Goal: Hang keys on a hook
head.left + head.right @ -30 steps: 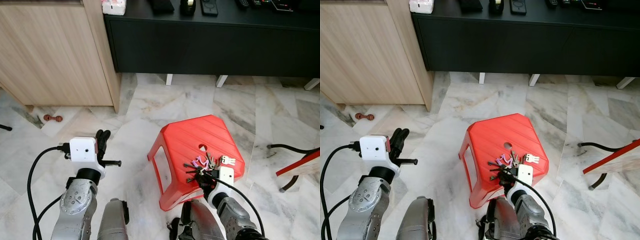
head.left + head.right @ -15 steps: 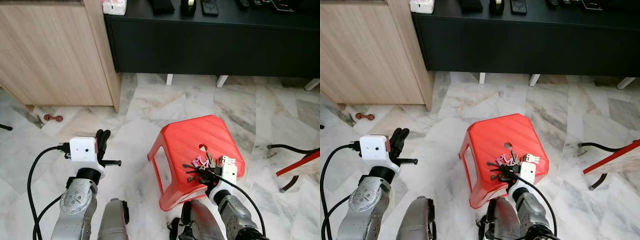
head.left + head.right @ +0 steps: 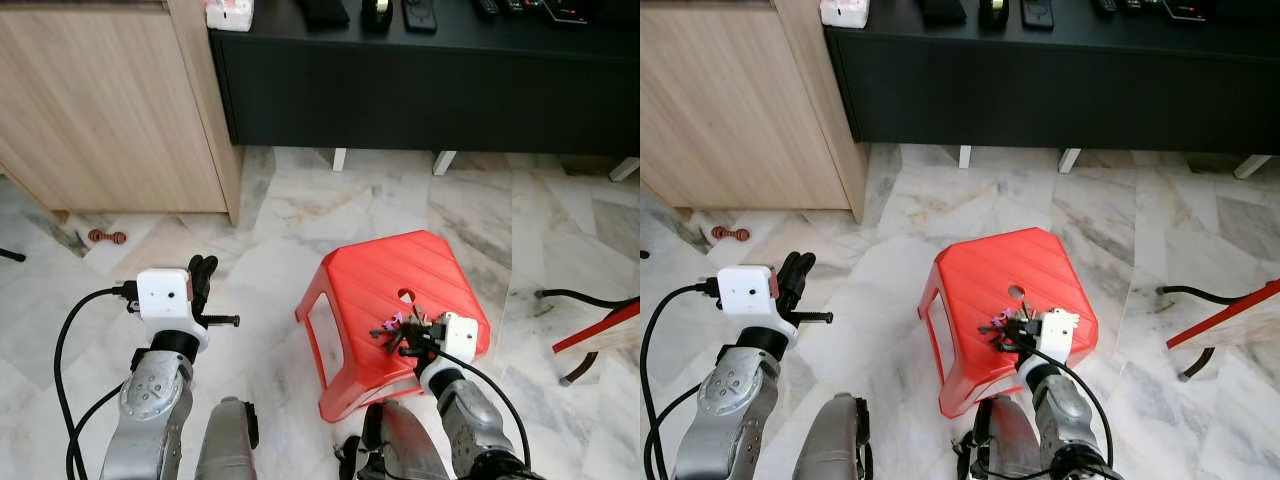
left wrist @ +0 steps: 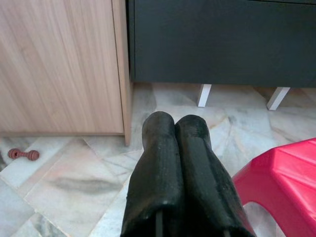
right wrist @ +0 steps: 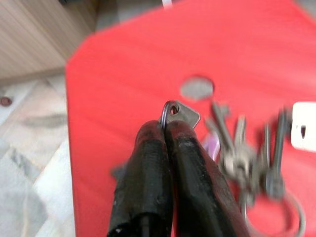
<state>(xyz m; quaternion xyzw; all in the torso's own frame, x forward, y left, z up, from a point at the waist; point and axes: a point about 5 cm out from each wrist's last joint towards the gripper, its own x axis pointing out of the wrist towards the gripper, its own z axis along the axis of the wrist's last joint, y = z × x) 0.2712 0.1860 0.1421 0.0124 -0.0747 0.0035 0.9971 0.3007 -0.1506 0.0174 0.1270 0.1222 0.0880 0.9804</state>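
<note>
The right hand (image 5: 165,129) pinches one key, the other keys lying on the red stool (image 3: 375,275).

A red plastic stool (image 3: 390,290) stands on the marble floor (image 3: 300,210). Beyond the stool runs a black cabinet (image 3: 420,90); a wooden cupboard (image 3: 110,110) adjoins it, a small red dumbbell-shaped toy (image 3: 105,237) lying nearby.
</note>
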